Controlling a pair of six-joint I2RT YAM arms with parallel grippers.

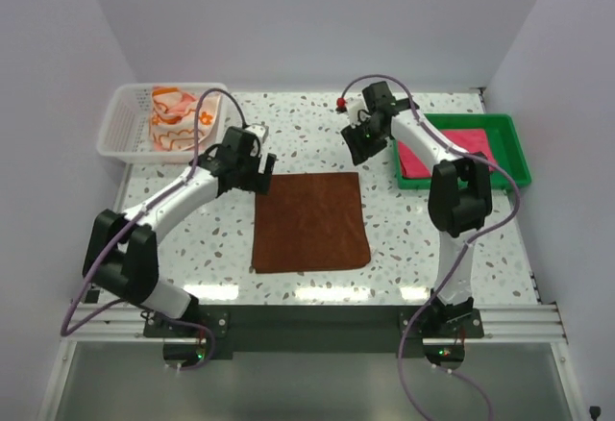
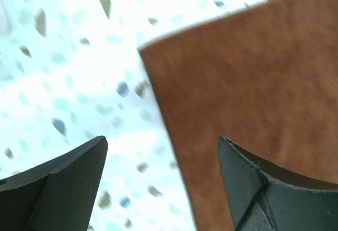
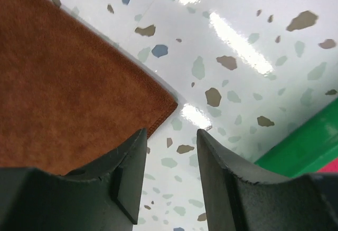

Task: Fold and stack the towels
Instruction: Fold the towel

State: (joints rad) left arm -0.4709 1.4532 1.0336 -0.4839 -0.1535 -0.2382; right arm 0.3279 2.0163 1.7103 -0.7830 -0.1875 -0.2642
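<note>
While both gape empty, the left gripper (image 2: 162,152) and right gripper (image 3: 171,136) hover, the brown towel's (image 1: 310,221) far corners just beneath them.

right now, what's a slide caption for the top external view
Brown towel spread flat on the table, jaws at its far corners; patterned towel in white basket, pink towel in green tray.

Here's the brown towel (image 1: 310,221), soft and matt, a fuzzy short-nap cloth. The table (image 1: 404,248) beneath is smooth and glossy, speckled like terrazzo, throwing bright glare. The green tray (image 1: 471,119) is shiny plastic, the pink towel (image 1: 420,160) in it matt cloth. The white basket (image 1: 123,131) is plastic mesh. On the left gripper (image 2: 161,146), the fingers (image 2: 68,178) look matt black, rough-edged
</note>
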